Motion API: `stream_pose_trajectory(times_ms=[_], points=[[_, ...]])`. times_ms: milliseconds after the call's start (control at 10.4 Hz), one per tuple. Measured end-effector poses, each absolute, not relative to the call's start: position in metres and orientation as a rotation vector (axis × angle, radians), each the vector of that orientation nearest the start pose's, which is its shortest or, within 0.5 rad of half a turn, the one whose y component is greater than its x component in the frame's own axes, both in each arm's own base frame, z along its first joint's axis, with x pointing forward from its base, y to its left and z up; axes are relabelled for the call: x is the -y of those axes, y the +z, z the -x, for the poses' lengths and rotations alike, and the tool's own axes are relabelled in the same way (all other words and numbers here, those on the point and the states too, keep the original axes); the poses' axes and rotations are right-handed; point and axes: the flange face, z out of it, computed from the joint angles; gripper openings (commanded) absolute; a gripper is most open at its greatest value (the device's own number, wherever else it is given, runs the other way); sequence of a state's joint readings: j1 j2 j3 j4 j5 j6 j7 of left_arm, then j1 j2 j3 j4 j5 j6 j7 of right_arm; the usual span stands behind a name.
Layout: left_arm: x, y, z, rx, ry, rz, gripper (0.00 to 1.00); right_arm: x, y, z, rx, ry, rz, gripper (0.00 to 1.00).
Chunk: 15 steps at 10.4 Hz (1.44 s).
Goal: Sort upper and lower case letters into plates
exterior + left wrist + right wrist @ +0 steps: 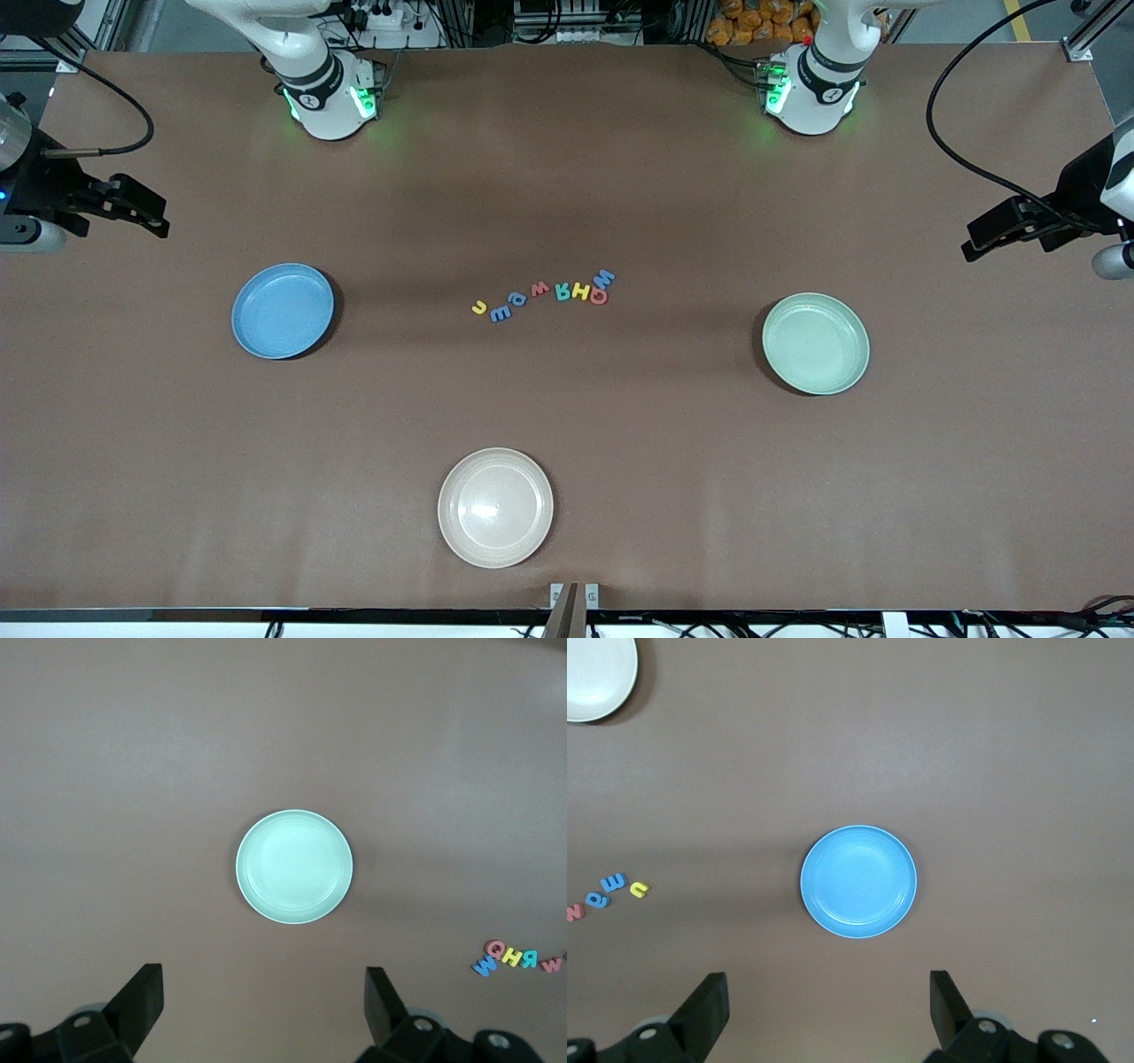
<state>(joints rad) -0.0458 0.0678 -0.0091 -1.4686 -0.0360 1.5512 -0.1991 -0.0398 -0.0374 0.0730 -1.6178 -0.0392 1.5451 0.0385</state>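
Several tiny coloured letters (544, 296) lie in a curved row at the middle of the table, also seen in the left wrist view (518, 958) and the right wrist view (611, 889). The blue plate (283, 310) (858, 881) sits toward the right arm's end, with nothing in it. Toward the left arm's end, the mint green plate (815, 343) (294, 866) holds nothing either. My right gripper (151, 217) (828, 1005) hangs open high over the right arm's end of the table. My left gripper (979, 241) (264, 1001) hangs open high over the left arm's end. Neither holds anything.
A cream-beige plate (495, 507) (594, 673) with nothing in it sits near the table's front edge, nearer to the front camera than the letters. Bare brown tabletop (567, 408) lies between the three plates. Cables trail by both arm bases.
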Motion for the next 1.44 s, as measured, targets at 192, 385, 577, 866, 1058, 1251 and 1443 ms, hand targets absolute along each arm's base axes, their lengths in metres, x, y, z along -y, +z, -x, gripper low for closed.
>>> stream_pose_trajectory(times_ms=[192, 385, 577, 866, 1058, 1251, 1443], points=[[0.035, 0.633, -0.573, 0.227, -0.016, 3.172, 1.00, -0.017, 0.621, -0.539, -0.002, 0.053, 3.184, 1.00], [0.035, 0.633, -0.573, 0.227, -0.016, 3.172, 1.00, -0.023, 0.625, -0.540, 0.017, 0.038, 3.185, 1.00], [0.035, 0.633, -0.573, 0.227, -0.016, 3.172, 1.00, -0.027, 0.627, -0.540, 0.028, 0.030, 3.185, 1.00], [0.040, 0.632, -0.573, 0.264, -0.003, 3.202, 1.00, -0.027, 0.624, -0.543, 0.028, 0.036, 3.185, 1.00], [0.062, 0.618, -0.576, 0.287, 0.044, 3.204, 1.00, -0.027, 0.625, -0.544, 0.027, 0.034, 3.185, 1.00], [0.108, 0.596, -0.579, 0.201, 0.112, 3.204, 1.00, -0.027, 0.624, -0.545, 0.027, 0.035, 3.185, 1.00], [0.139, 0.572, -0.582, 0.123, 0.181, 3.198, 1.00, -0.026, 0.623, -0.545, 0.024, 0.038, 3.185, 1.00]])
